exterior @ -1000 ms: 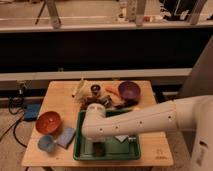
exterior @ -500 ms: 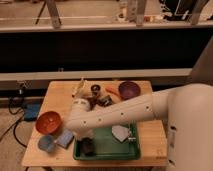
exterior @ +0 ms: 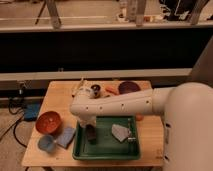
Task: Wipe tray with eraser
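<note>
A wooden table [exterior: 60,92] stood before a dark wall, and a large green tray [exterior: 107,150] sat on its front half. The robot's white arm [exterior: 125,104] reached in from the right and crossed above the tray's far edge, bending down at its left end. The gripper [exterior: 90,131] pointed down into the left part of the tray, right over the eraser [exterior: 91,135], a small dark block that it held near the left rim. The gripper was clamped on the eraser. A pale grey flat piece [exterior: 120,132] lay on the tray floor to the right of the eraser, well apart from it. Outside the tray, on the table's left side, sat an orange-red bowl [exterior: 48,122], with a small blue bowl [exterior: 47,143] in front of it and a light blue pad [exterior: 66,136] just beside the tray's left rim. A dark purple bowl [exterior: 129,87] rested at the table's far edge behind the arm.
</note>
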Robot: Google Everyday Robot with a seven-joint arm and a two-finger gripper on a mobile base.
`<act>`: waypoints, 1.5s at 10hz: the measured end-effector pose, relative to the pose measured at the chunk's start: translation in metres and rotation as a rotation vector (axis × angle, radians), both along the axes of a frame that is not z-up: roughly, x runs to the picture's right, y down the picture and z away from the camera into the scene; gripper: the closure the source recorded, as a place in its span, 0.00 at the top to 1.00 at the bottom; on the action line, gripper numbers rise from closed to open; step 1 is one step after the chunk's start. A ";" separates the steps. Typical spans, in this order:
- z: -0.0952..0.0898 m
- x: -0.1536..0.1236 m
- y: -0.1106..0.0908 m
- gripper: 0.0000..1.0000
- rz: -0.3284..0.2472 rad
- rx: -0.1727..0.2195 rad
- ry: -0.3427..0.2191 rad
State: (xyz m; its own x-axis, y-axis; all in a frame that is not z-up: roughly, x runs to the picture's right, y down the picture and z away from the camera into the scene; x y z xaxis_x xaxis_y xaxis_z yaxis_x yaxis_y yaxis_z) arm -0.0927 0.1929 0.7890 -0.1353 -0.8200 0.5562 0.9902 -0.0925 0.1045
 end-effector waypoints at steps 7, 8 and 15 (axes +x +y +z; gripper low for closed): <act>0.017 0.089 -0.012 0.02 0.158 -0.027 0.056; 0.016 0.106 -0.003 0.02 0.184 -0.041 0.071; -0.036 0.087 0.064 0.02 0.109 -0.082 0.048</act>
State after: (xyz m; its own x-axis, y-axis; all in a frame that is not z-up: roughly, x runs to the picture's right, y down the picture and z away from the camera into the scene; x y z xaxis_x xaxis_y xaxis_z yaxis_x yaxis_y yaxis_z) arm -0.0055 0.2565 0.7532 -0.0193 -0.7801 0.6254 0.9980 0.0229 0.0594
